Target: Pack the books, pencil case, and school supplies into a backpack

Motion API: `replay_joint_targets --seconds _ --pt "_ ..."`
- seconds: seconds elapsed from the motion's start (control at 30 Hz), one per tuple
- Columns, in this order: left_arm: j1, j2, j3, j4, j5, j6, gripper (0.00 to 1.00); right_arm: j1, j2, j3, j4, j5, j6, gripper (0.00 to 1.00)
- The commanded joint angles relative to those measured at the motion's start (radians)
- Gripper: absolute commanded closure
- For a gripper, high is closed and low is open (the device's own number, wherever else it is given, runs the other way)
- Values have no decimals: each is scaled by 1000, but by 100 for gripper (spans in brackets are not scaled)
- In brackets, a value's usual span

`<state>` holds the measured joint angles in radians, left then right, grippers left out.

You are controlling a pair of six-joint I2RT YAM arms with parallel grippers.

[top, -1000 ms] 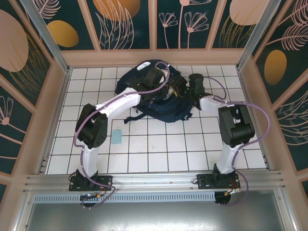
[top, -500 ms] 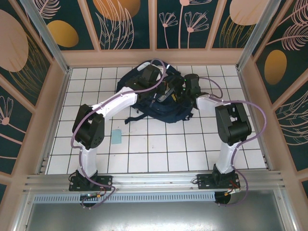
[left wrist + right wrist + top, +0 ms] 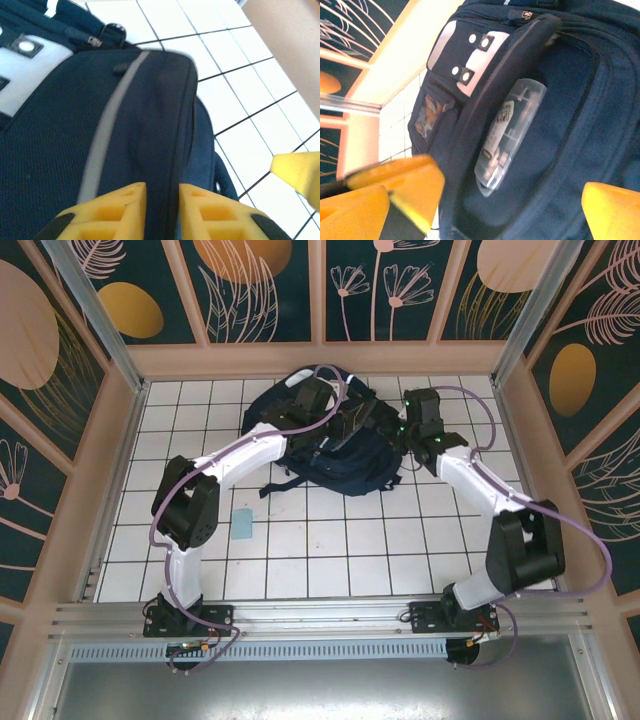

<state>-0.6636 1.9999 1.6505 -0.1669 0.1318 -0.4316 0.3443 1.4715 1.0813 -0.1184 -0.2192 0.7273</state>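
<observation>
Lying on the white-tiled bench point(image 3: 330, 560) close to the middle of its far edge, the navy backpack point(image 3: 345, 465) has its front compartment unzipped and gaping. A clear oblong case point(image 3: 507, 132) lies inside that open compartment, lengthwise against the padded rim. Beside the opening sits the grey patch point(image 3: 465, 55) with its round snaps, and a pale reflective stripe point(image 3: 107, 135) runs down the fabric.

The left end effector point(image 3: 162, 195) is down on the backpack with its yellow fingers point(image 3: 107, 212) only narrowly parted. A dark ridge of fabric runs in the gap between them, but I cannot tell whether they pinch it. The right end effector point(image 3: 517, 185) hangs just above the open compartment, spread wide with nothing in it.

A small light-blue flat piece point(image 3: 242, 524) lies alone on the tiles toward the bench's left edge, well apart from the backpack and nearer the arms' bases.
</observation>
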Motion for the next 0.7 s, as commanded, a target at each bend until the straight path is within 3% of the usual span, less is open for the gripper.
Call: replay_joint_targets --seconds 0.0,0.03,0.13,0.3,0.47,0.67 --pt "8 -60 -51 92 -2 -44 70 60 -59 -73 -103 50 -74 1" --pt "19 -86 -84 103 -16 -54 66 91 -71 -92 -112 69 -74 1" --pt "50 -165 -181 127 -35 -87 35 194 -93 -129 -132 127 -60 3" --pt "102 -341 -352 139 -122 -121 2 419 -49 -116 -110 207 -9 8" --pt "214 -494 -517 140 -155 -162 1 622 180 97 -188 323 -53 7" --pt "389 -647 -723 129 -134 -221 1 766 496 438 -336 389 -129 4"
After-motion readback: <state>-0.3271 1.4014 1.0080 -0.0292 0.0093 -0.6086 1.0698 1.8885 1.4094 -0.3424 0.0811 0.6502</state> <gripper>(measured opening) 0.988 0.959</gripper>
